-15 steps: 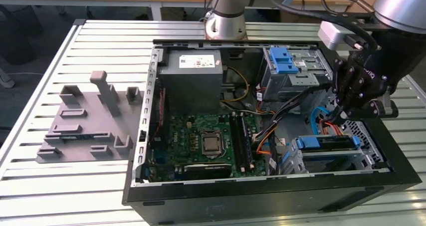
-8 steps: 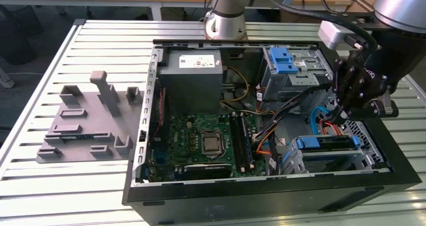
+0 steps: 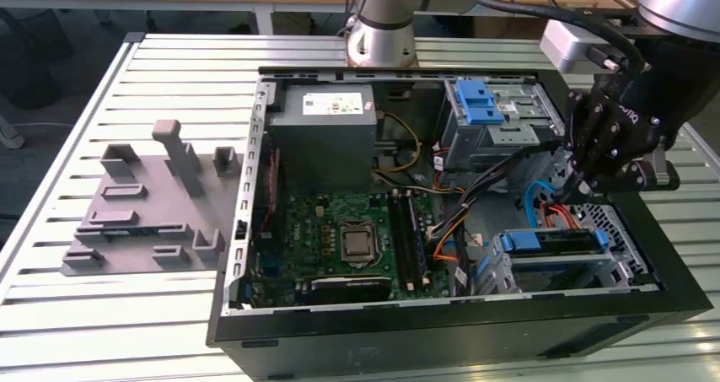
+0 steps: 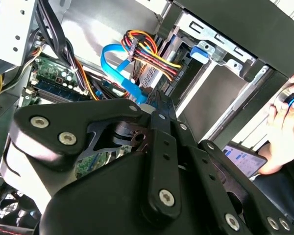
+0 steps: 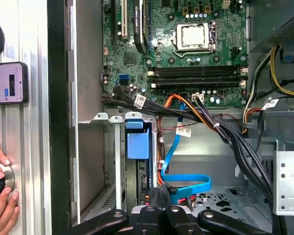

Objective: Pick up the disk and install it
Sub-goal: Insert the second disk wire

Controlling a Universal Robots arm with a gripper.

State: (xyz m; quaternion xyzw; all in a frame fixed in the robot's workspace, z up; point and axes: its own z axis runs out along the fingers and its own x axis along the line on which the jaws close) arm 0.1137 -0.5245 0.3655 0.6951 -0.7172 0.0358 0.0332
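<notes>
Hovering over the open computer case (image 3: 450,314), I am working on the install step. The disk (image 3: 551,241), in its blue bracket, is sitting in the bay near the front corner of the case, and it looks already put in. My gripper (image 3: 585,180) is hanging just above it, pointing down beside the blue cable (image 5: 183,183). My jaws are shut, but I cannot tell if they are holding anything. A person's hand (image 5: 2,196) is resting on the tabletop (image 3: 113,314).
</notes>
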